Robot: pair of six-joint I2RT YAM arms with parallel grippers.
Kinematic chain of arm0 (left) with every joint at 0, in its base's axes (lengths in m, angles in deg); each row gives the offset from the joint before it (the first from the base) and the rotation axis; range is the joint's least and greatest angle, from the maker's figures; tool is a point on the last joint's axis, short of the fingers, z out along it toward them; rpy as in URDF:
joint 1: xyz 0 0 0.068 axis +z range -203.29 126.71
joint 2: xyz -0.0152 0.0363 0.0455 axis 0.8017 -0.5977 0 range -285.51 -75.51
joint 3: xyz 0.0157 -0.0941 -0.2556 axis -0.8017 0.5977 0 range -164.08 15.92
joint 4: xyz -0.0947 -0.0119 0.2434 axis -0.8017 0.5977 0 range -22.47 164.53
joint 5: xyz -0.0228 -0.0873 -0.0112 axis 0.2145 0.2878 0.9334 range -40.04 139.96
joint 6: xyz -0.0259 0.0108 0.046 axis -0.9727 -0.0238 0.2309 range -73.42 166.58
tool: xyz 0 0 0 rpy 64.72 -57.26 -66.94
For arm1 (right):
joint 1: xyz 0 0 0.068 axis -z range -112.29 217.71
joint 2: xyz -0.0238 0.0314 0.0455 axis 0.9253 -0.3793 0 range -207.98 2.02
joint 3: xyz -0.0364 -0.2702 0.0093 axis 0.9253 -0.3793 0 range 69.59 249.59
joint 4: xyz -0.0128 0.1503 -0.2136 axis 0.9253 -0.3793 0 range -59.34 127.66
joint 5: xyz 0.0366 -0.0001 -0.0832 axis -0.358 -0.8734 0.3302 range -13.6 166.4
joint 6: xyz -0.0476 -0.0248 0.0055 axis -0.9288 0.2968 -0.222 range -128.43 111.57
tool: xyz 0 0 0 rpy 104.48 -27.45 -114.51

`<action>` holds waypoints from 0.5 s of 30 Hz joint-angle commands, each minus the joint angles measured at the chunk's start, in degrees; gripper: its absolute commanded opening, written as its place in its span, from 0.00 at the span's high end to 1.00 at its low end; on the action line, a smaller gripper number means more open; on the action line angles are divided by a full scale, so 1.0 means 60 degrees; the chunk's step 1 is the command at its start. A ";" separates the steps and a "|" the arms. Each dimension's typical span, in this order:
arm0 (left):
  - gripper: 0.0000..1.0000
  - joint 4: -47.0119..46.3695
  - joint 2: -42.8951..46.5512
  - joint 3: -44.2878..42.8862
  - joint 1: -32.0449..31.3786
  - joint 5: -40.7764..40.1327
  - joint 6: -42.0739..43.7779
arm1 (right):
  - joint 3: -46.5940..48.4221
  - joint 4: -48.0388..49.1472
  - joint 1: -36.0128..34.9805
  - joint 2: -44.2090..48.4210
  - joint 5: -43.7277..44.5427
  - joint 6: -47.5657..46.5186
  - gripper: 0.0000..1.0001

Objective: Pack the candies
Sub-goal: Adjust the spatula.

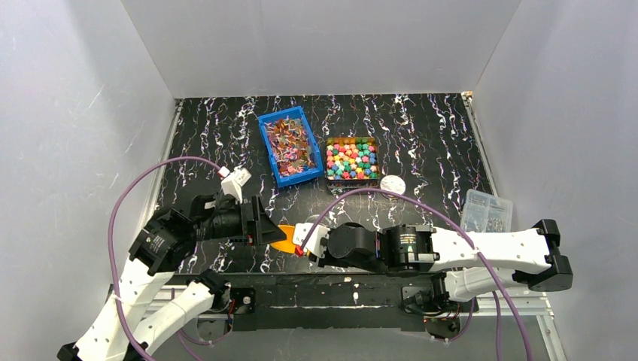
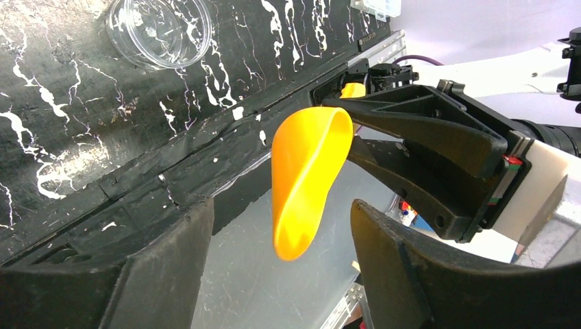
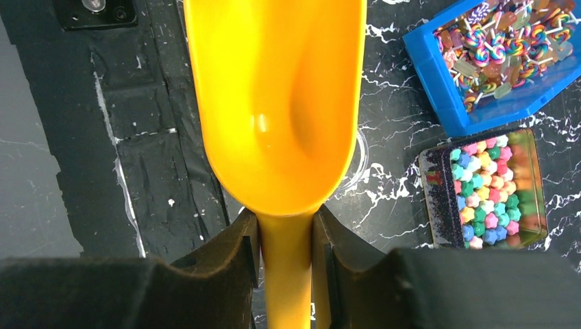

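The right gripper [image 3: 286, 229] is clamped on the thin handle of a yellow-orange scoop [image 3: 274, 103], one finger on each side. The scoop's long axis runs straight out from this gripper, handle at the fingers and wide mouth pointing away, with the hollow facing the wrist camera. In the top view it lies sideways along the near edge of the surface [image 1: 421, 135], mouth toward the left gripper [image 1: 259, 222]. That gripper faces it with its fingers spread wide apart and holding nothing; the scoop's front lip sits between or just ahead of them, and I cannot tell if it touches.

Beyond the right gripper, toward the back, the candies [image 1: 351, 160] fill a dark, gold-lined rectangular tin [image 3: 430, 199] in one mixed heap of pink, yellow, green and blue. Just beside the tin stands a blue bin [image 1: 290, 145] of lollipops. A small round clear dish [image 1: 392, 184] lies between the tin and the right gripper.
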State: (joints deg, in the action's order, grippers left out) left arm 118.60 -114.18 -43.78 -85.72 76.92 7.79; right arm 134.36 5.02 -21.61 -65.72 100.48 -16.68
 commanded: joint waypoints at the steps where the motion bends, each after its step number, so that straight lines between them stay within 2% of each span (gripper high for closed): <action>1: 0.35 0.0170 0.0068 0.0180 0.0035 -0.0049 0.0098 | 0.0015 0.0665 -0.0193 0.0028 0.0362 -0.0229 0.99; 13: 0.69 0.0161 0.0162 0.0389 0.0038 -0.0105 0.0307 | 0.0157 0.0751 -0.0431 -0.0091 0.0453 -0.0214 0.99; 15: 0.81 0.0123 0.0149 0.0403 0.0029 -0.0051 0.0312 | 0.0201 0.0753 -0.0457 -0.0105 0.0508 -0.0219 0.99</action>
State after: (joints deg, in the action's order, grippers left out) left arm 118.97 -113.53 -41.66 -85.72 76.37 8.56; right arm 134.36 6.40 -23.55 -66.09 102.03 -17.46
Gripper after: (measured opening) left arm 0.274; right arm 0.348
